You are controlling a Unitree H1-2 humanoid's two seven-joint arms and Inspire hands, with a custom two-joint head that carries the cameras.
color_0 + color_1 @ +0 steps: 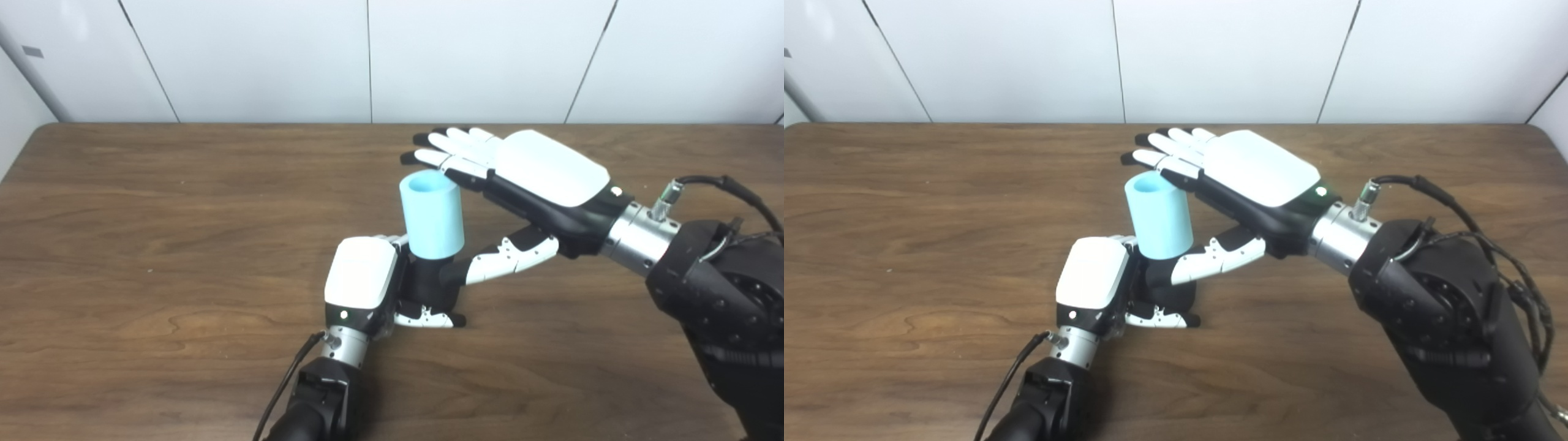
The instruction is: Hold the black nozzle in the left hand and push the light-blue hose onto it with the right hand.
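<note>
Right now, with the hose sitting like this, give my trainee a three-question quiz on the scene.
1. True or false: the left hand is shut on the black nozzle.
2. The right hand is: A) flat and open by the hose's top, B) wrapped around the hose, C) resting on the table.
3. What stands upright on the nozzle?

Key: 1 true; 2 A; 3 the light-blue hose.

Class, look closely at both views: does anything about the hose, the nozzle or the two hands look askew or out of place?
The light-blue hose sits on the black nozzle leaning slightly left, not straight. The left hand grips the nozzle; the right hand is open, fingers spread flat above the hose rim. Nothing is spilled or damaged.
</note>
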